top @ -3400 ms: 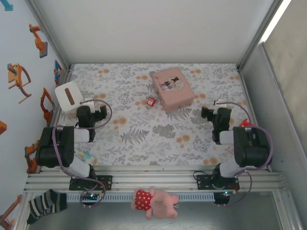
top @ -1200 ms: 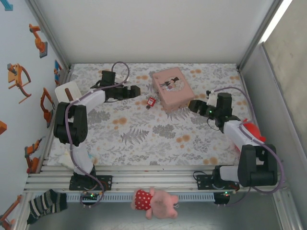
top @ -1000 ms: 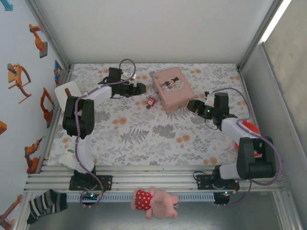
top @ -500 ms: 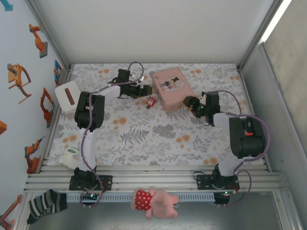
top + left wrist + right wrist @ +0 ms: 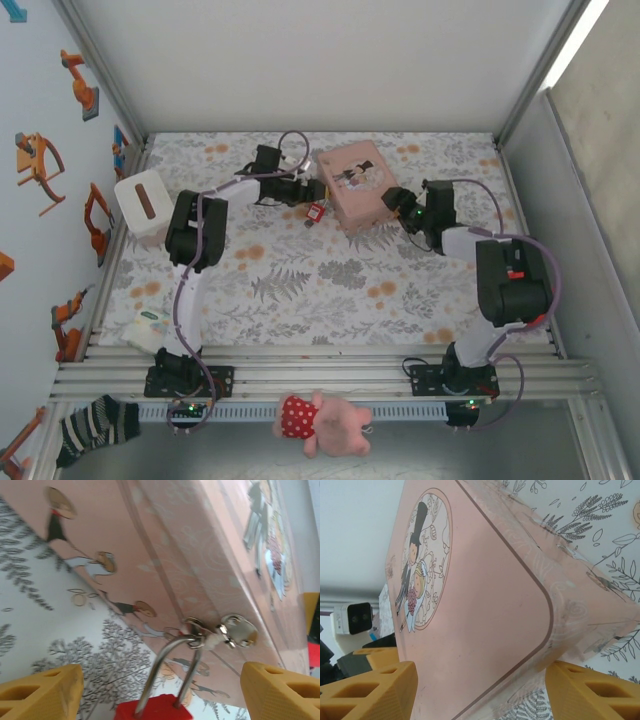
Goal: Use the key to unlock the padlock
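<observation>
— Where is the padlock [image 5: 155,711]?
— Toward the far edge of the table [image 5: 300,290], about midway between its left and right edges, just beside the left wall of the pink box [image 5: 360,185]. Its thin shackle [image 5: 162,672] is hooked through a silvery clasp [image 5: 222,630] on that wall, and the red body sits at the shackle's other end.
— And the left gripper [image 5: 312,193]?
— Right at the lock. Its yellow fingers [image 5: 42,692] stand apart, one on each side of the red body, with a gap to it on both sides.
— What about the right gripper [image 5: 393,200]?
— It is at the opposite side of the box, the side facing the table's right edge. Its jaws are spread wide as well, with a rounded corner of the box lid between them. Whether either one touches the box I cannot tell
</observation>
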